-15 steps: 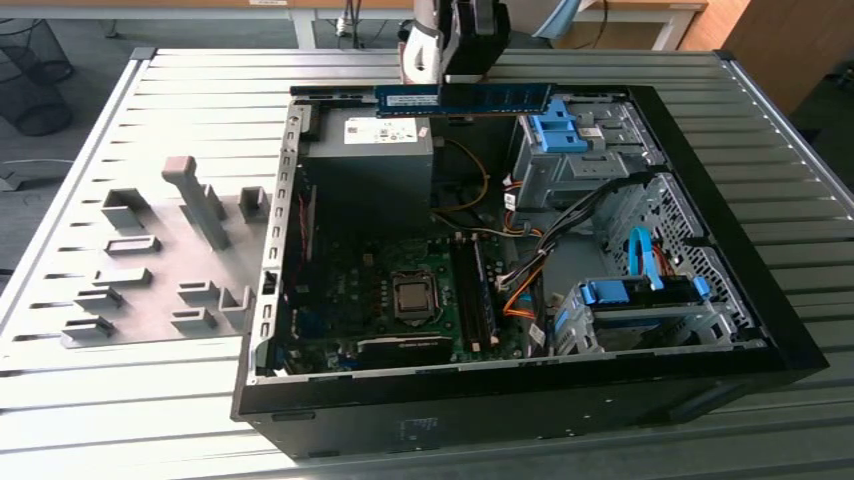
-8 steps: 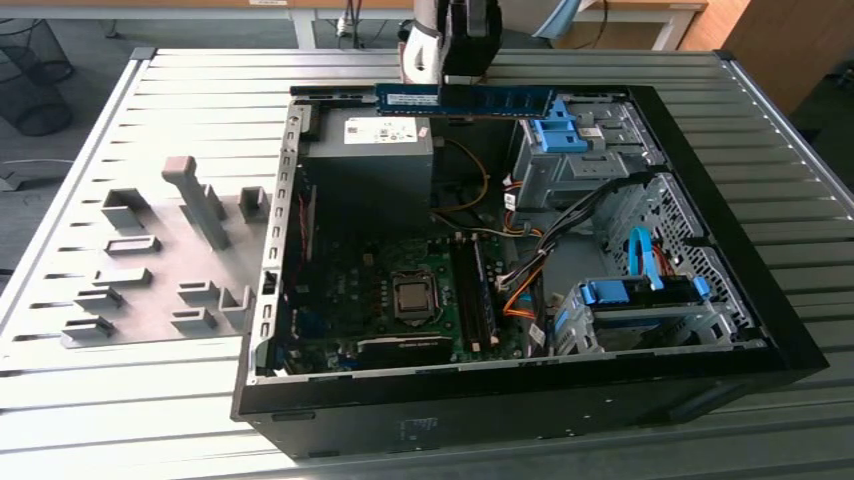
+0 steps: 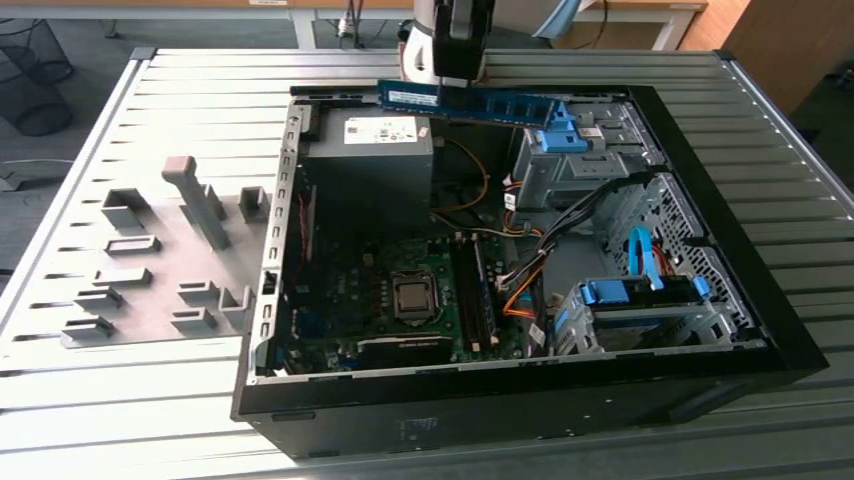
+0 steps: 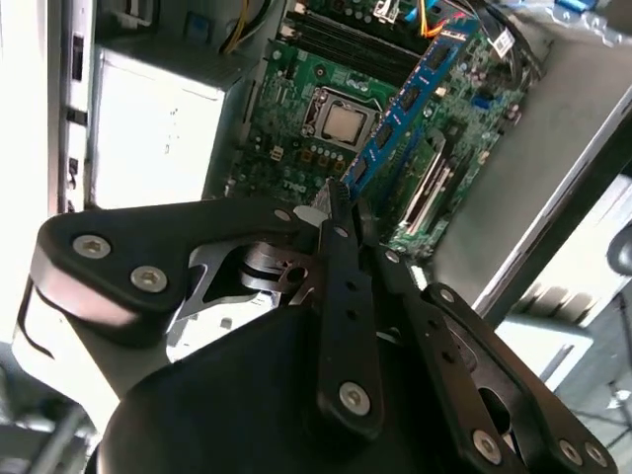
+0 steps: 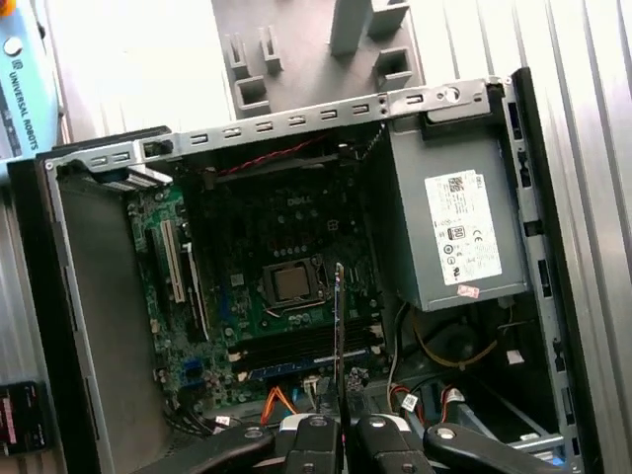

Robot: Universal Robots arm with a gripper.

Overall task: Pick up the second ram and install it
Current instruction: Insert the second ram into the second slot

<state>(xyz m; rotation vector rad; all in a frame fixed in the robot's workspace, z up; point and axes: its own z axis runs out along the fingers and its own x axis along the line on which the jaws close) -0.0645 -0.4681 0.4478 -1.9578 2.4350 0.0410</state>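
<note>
**Holding the second ram above the open case**

Gripping the second ram [image 4: 410, 99] near its middle, our gripper [image 4: 334, 212] has its fingers closed flat against the two faces of the stick. In the second wrist view the blue board runs straight out from between the fingertips, but its long axis crosses the line of the tool rather than continuing it. In the first wrist view we see the same board edge-on, a thin dark line rising from the closed fingers [image 5: 314, 430].

Beyond the stick lies the motherboard [image 5: 257, 296], with the processor socket [image 5: 292, 283] near its middle and the long memory slots [image 5: 306, 348] just beside it. From the first wrist view, the board's edge appears to cross the slots nearly at a right angle, though with the stick seen edge-on we judge that only roughly.

In the exterior view the ram hangs level over the far rim of the computer case [image 3: 787, 350], above the grey power supply [image 3: 367, 160], well apart from the slots, which sit lower and nearer the camera. So the target lies down and inward from the gripper.

Farthest off, on the exterior view's left, the grey holder blocks [image 3: 160, 270] stand on the slatted table [image 3: 134, 400].
</note>
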